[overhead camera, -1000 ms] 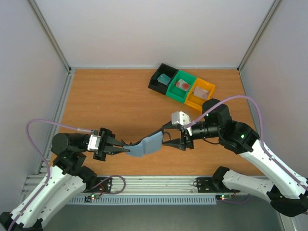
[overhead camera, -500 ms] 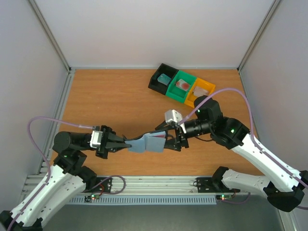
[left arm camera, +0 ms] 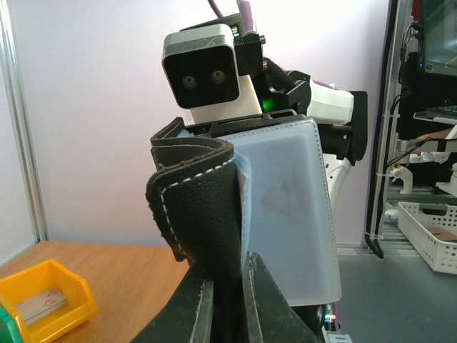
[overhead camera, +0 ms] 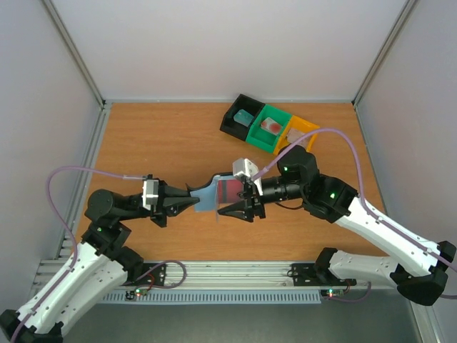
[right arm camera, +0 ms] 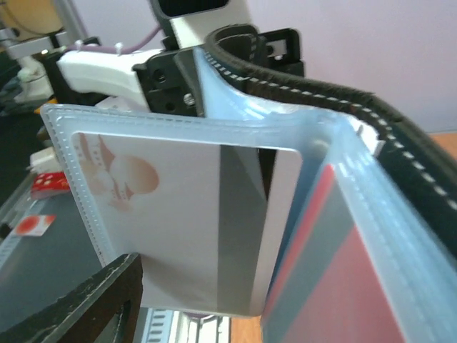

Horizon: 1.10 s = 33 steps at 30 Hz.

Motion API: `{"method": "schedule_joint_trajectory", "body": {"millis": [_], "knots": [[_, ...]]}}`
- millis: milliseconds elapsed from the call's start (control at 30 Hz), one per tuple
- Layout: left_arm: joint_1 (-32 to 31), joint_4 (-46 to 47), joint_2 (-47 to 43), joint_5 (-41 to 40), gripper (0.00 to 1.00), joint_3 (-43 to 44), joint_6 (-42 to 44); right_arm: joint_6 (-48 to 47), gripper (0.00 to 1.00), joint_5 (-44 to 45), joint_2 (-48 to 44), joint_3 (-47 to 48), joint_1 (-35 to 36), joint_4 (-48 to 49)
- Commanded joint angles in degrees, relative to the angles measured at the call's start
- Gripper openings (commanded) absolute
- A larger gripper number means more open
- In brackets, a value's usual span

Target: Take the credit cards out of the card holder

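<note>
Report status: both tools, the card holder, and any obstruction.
Left tool shut on card holder. Right tool open at its clear sleeves. White card and red card not yet out. Nothing in the way.

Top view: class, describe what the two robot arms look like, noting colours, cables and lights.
The left arm and right arm have white shells with black joints and green lights. A thin purple cable loops to each wrist, where a pale grey camera box sits. The left hand and right hand are black, two-fingered.
</note>
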Motion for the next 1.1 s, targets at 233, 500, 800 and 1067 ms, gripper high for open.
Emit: {"method": "schedule_joint_trajectory", "body": {"millis": [233,500,800,1067], "knots": [[-0.3,1.7,0.0,-1.5,0.0,-0.8,0.0,4.0,0.63,19.6,2.1,0.8,3.9,5.6],[-0.3,1.7,-0.2,-1.6,0.0,-1.3,0.2,1.1,0.35,9.8,2.0,0.3,5.7,6.5],[-0.3,1.7,-0.4,-1.6,0.0,-1.4,0.5,-1.6,0.4,7.3,-3.8,-1.2,5.8,2.2],[-0.4,3.4,-0.3,0.8,0.0,-1.8,-0.1,-1.5,0.46,19.5,-13.3,-5.2,5.7,-1.6]]}}
